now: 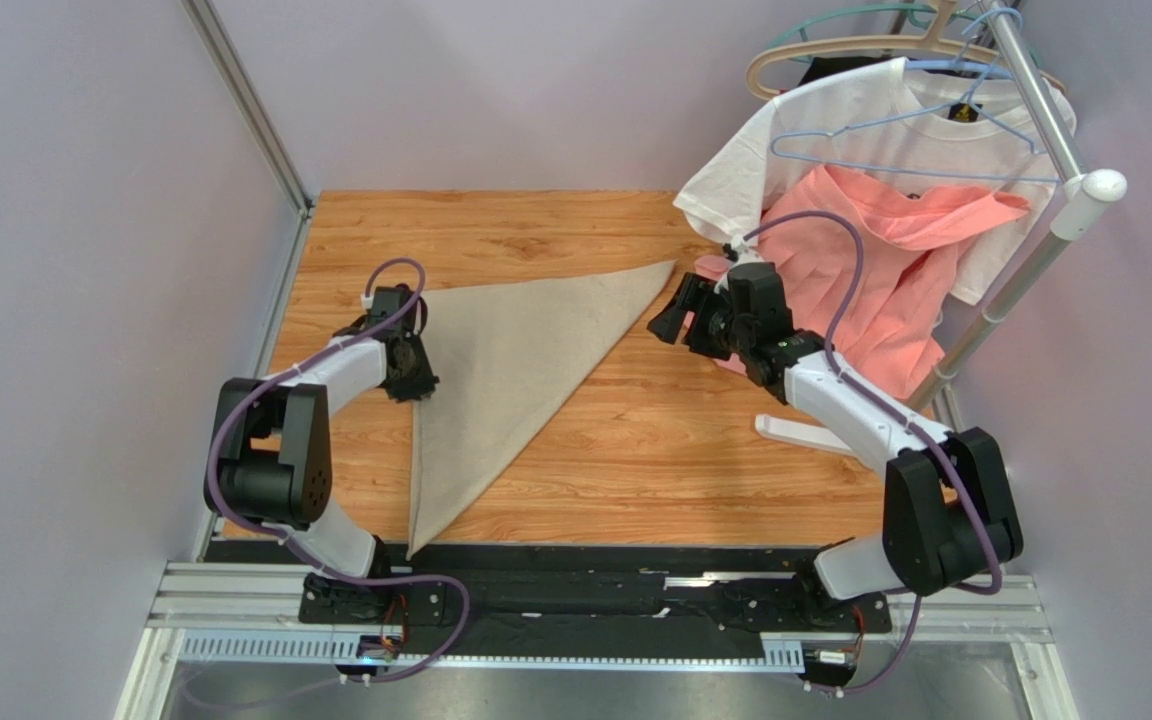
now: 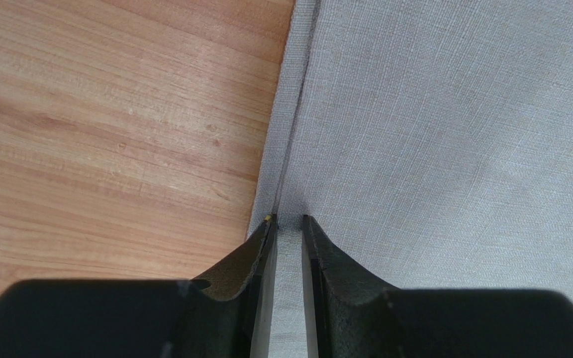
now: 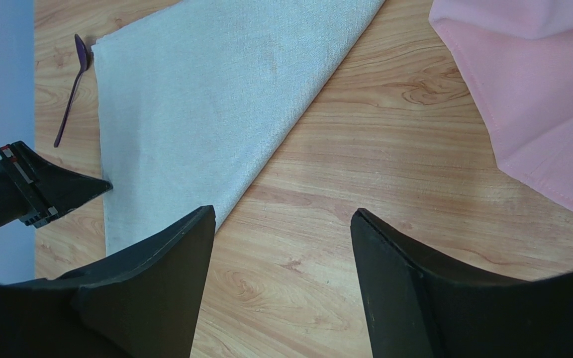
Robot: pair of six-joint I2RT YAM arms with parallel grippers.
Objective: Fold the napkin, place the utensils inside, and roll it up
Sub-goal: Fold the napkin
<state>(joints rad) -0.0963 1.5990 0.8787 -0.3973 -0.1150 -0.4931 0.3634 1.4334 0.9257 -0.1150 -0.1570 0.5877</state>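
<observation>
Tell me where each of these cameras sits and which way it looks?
Top external: above and behind the bases, looking down on the wooden table; left arm and right arm show whole.
Left wrist: on the left arm, looking down at the folded beige cloth napkin; left gripper shows.
Right wrist: on the right arm, facing left across the table; right gripper shows, open.
Shared: all three see the napkin.

Left wrist view: napkin (image 2: 446,149) is cut off at 12 and 3 o'clock; its hem is seen between the fingers of the left gripper (image 2: 289,220), grip not determined. Top view: part of its 9 o'clock edge is covered by that gripper. Right wrist view: pink garment (image 3: 536,89) is cropped at 3 o'clock; utensil (image 3: 69,104) is too thin for detail
</observation>
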